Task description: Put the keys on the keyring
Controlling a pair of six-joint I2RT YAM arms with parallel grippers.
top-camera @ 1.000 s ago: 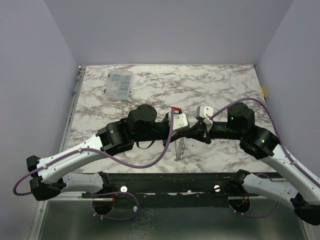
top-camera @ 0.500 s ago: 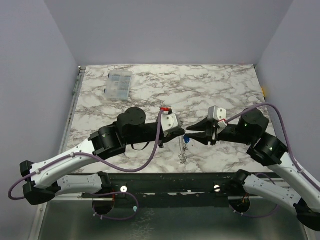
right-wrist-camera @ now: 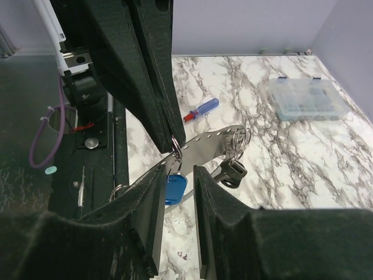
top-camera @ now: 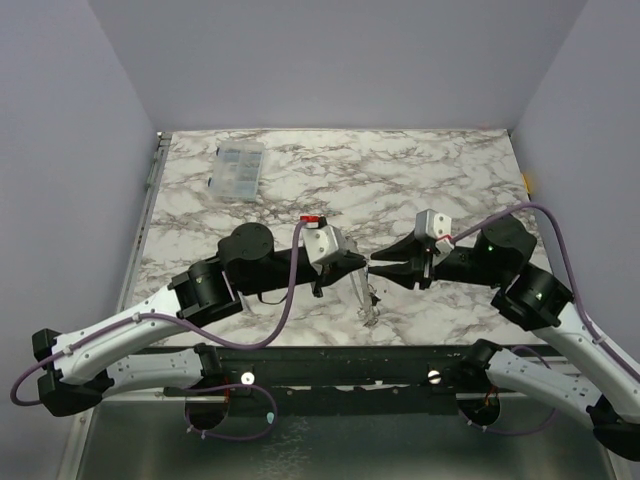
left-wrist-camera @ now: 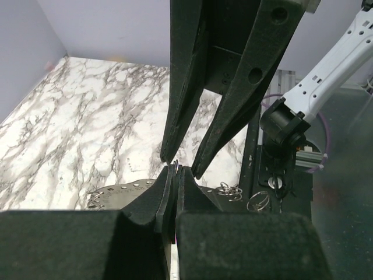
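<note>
Left hand clenched on keyring, right hand released, over mid-bench.
Top: left hand (top-camera: 357, 268) and right hand (top-camera: 378, 268) are tip to tip above the marble bench (top-camera: 450, 170). The pale keyring (top-camera: 366, 298) dangles from the left. A clear lidded box (top-camera: 240, 168) sits far left, contents too small to tell. Left wrist: pads pinched shut on the thin metal ring, with the perforated grey band below and loose wire rings (left-wrist-camera: 233, 190) beside it. Right wrist: jaws apart, blue key (right-wrist-camera: 173, 189) in the gap, dark key (right-wrist-camera: 232, 171) hanging off the band. A red-blue screwdriver (right-wrist-camera: 201, 109) lies beyond.

A robotics lab cell: plain lilac walls (top-camera: 330, 60) box in a marble-patterned surface (top-camera: 400, 165) behind a black mounting rail (top-camera: 330, 366).
</note>
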